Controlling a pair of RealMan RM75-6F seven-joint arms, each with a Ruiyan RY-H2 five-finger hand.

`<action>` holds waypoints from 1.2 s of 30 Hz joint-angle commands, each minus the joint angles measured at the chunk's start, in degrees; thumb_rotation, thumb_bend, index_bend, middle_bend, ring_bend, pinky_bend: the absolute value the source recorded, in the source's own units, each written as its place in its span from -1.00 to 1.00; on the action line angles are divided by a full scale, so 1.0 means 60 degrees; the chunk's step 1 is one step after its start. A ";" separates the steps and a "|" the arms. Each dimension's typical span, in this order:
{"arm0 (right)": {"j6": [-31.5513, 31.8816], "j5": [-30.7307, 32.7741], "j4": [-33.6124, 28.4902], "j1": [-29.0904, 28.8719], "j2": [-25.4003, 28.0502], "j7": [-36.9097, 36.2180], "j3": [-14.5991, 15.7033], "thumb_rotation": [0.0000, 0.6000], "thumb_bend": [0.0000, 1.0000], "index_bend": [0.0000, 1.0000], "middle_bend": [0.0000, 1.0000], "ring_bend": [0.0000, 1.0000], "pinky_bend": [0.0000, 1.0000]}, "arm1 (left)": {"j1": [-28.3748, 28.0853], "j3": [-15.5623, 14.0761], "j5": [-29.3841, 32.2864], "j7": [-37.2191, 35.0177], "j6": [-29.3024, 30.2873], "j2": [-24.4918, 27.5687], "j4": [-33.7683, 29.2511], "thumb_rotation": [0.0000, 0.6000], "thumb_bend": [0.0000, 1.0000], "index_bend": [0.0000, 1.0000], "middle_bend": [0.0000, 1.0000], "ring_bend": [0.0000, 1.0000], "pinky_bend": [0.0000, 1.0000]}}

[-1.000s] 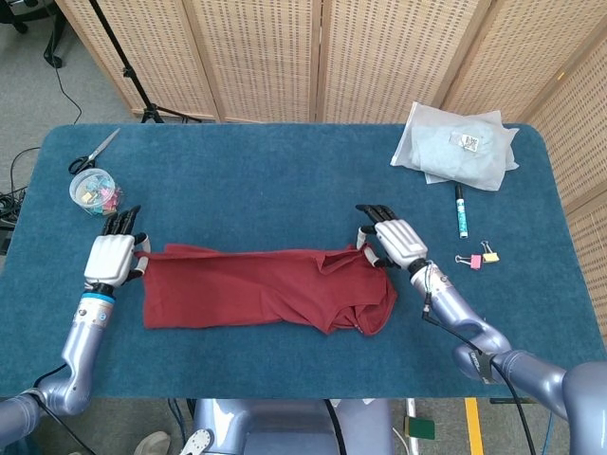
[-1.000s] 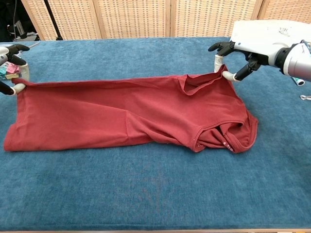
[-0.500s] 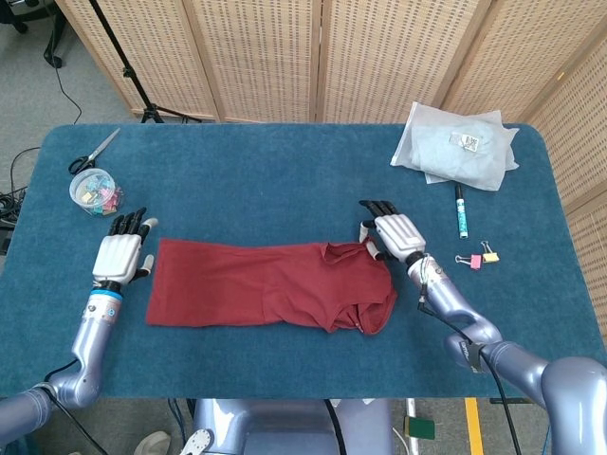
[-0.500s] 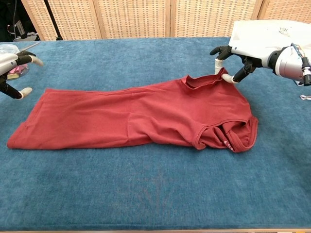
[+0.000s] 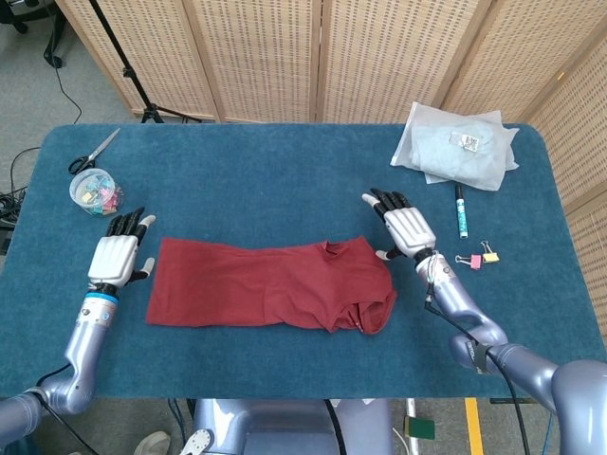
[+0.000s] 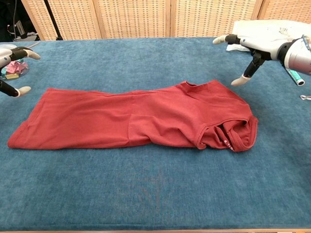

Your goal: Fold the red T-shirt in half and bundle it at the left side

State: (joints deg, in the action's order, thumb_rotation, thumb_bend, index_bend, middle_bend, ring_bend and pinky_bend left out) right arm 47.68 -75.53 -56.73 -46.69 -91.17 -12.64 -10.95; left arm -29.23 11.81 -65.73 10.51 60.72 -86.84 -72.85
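The red T-shirt point(image 5: 270, 284) point(image 6: 136, 116) lies flat on the blue table, folded lengthwise into a long strip, with the collar and a bunched sleeve at its right end. My left hand point(image 5: 116, 254) point(image 6: 10, 54) hovers just off the shirt's left edge, fingers spread, holding nothing. Just right of the collar, my right hand point(image 5: 406, 227) point(image 6: 250, 46) is raised with its fingers spread, clear of the cloth.
A clear tub of coloured clips point(image 5: 94, 191) and scissors point(image 5: 92, 152) sit at the back left. At the back right lies a white plastic bag point(image 5: 457, 144), with a marker pen point(image 5: 461, 212) and two small binder clips point(image 5: 479, 257) near it.
Both hands have let go of the shirt's far edge and drawn apart. The cloth has dropped and settled flat on the table.
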 commanded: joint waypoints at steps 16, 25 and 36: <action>0.4012 -0.1520 -0.5181 0.3036 0.3671 0.1469 0.1321 1.00 -1.00 -1.00 -1.00 -1.00 -1.00 | 0.1524 -0.1282 -0.1962 -0.1962 0.1616 0.1972 -0.1630 1.00 -0.23 -1.00 -1.00 -1.00 -1.00; 0.5964 -0.2291 -0.5476 0.4661 0.4170 0.1165 0.1993 1.00 -1.00 -1.00 -1.00 -1.00 -1.00 | 0.2183 -0.1936 -0.3082 -0.2887 0.2509 0.2150 -0.1212 1.00 -0.23 -1.00 -1.00 -1.00 -1.00; 0.6834 -0.2900 -0.5390 0.5349 0.4321 0.0895 0.2038 1.00 -1.00 -1.00 -1.00 -1.00 -1.00 | 0.1607 -0.1304 -0.2450 -0.2493 0.1611 0.1943 -0.1230 1.00 -0.24 -1.00 -1.00 -1.00 -1.00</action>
State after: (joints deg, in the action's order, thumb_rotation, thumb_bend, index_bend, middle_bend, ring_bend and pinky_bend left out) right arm 88.70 -92.82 -89.08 -14.70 -65.34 -7.17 1.34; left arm -18.54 2.85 -81.70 -5.38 71.71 -75.04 -79.50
